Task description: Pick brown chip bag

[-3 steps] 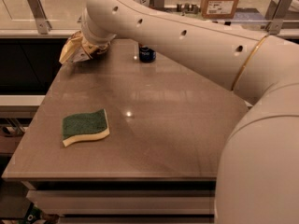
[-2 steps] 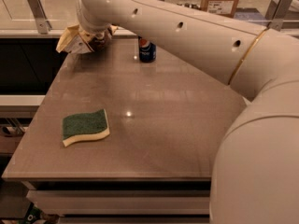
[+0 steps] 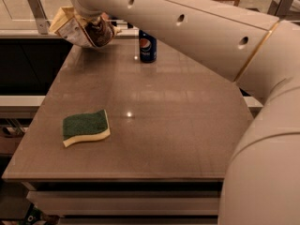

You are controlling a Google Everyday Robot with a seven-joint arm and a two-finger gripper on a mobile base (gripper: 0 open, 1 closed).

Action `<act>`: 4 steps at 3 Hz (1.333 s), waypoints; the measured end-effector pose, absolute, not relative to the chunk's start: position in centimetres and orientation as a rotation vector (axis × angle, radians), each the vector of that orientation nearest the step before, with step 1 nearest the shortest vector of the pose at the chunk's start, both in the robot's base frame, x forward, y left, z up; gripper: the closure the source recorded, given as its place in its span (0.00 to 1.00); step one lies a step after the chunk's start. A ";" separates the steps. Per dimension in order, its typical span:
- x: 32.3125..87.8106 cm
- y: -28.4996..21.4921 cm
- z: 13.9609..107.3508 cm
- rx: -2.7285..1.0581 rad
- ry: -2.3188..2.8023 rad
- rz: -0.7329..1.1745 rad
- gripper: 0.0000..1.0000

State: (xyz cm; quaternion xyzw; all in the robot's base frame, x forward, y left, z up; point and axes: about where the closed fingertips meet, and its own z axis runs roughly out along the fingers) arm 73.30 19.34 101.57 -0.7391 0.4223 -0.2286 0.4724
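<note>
Camera view: in the upper left of the frame the gripper [image 3: 95, 26], at the tip of the cream-coloured arm [image 3: 187, 27], is clamped on the crinkly brown chip bag [image 3: 77, 28] with its pale yellow edge. The bag is held tilted above the far left corner of the grey-brown table [image 3: 178, 125]. A blue Pepsi can [image 3: 147, 46] stands just right of the bag, and a green-and-yellow sponge [image 3: 86, 127] lies at lower left.

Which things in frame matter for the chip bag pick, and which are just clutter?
Job:
- brown chip bag, at the far-left corner of the table
- claw, at the bag, under the arm's end

Lying about:
- blue Pepsi can, upright at the far edge
- green-and-yellow sponge, flat, front left
</note>
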 end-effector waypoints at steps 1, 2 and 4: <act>72.4 19.2 104.1 -1.780 0.994 -0.628 1.00; 72.0 19.0 106.2 -1.756 0.960 -0.687 1.00; 71.8 18.2 109.9 -1.704 0.908 -0.771 1.00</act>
